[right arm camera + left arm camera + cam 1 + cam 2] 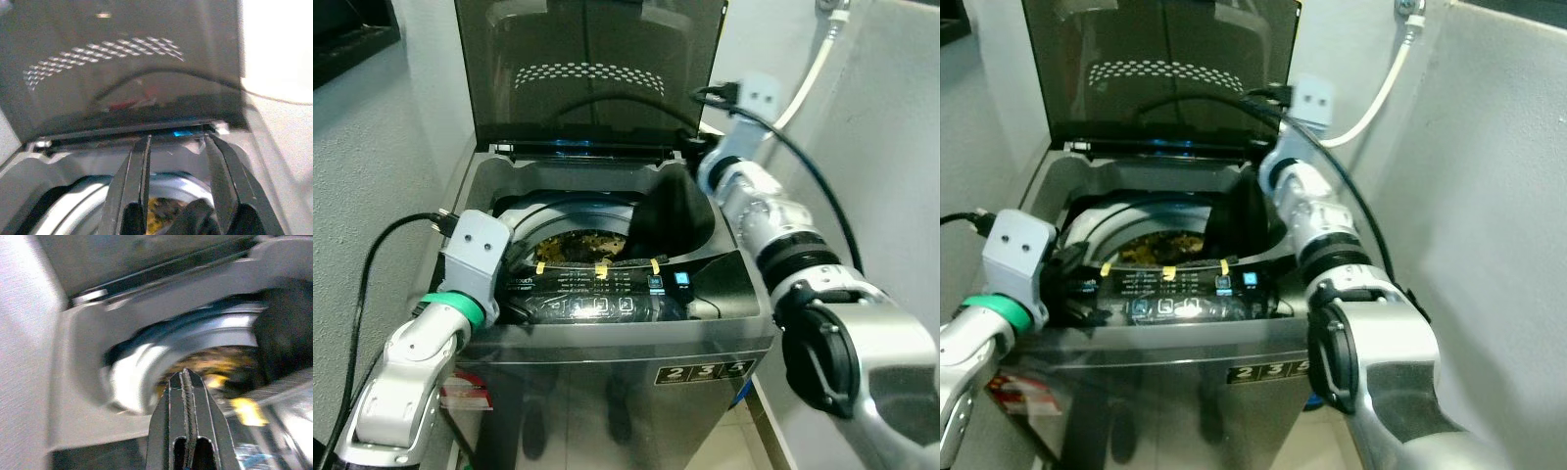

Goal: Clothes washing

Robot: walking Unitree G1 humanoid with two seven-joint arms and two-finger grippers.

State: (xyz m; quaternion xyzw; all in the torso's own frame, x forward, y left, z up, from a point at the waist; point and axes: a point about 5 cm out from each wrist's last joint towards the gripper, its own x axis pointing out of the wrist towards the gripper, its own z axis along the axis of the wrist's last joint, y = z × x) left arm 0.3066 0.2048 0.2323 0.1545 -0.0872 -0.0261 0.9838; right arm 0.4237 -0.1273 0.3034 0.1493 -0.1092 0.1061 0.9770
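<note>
Fingers of left gripper pressed together, right gripper spread, over one open washing machine.

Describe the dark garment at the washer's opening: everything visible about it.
The garment is black, soft-looking cloth, bunched and falling into the drum. It is just under the right gripper, whose fingers stand open above it. Yellowish laundry lies below it in the drum.

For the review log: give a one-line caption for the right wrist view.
Right gripper, fingers open, above the washer drum, facing the raised lid.
</note>
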